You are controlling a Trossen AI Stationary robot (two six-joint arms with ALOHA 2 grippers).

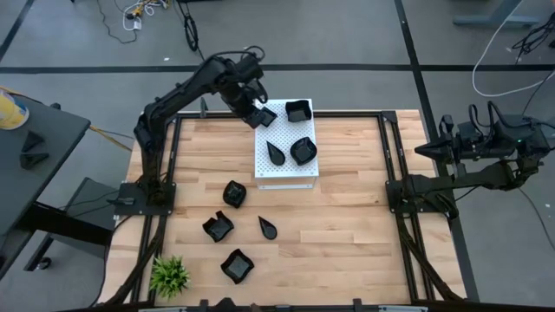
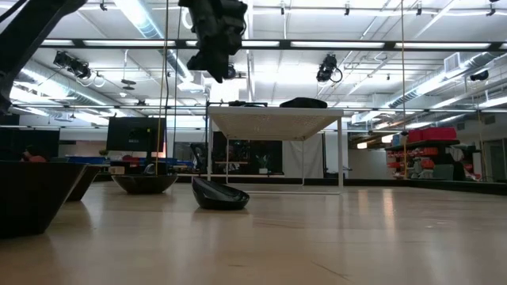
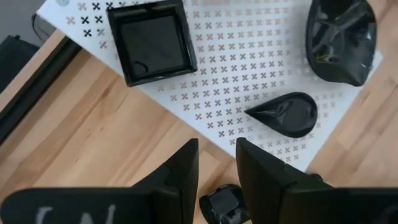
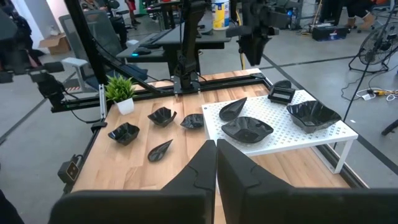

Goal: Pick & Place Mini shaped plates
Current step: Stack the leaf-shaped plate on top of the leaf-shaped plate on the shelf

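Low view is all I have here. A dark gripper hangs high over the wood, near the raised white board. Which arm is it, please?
Observer: It is the left gripper, above one corner of the white board. The right gripper waits far off to the right side.
Operator: Does it carry a plate?
Observer: No. Its own wrist view shows the fingers apart with nothing between them.
Operator: I see the board only from the side. What lies on top?
Observer: Four mini plates, among them a square plate and a teardrop plate.
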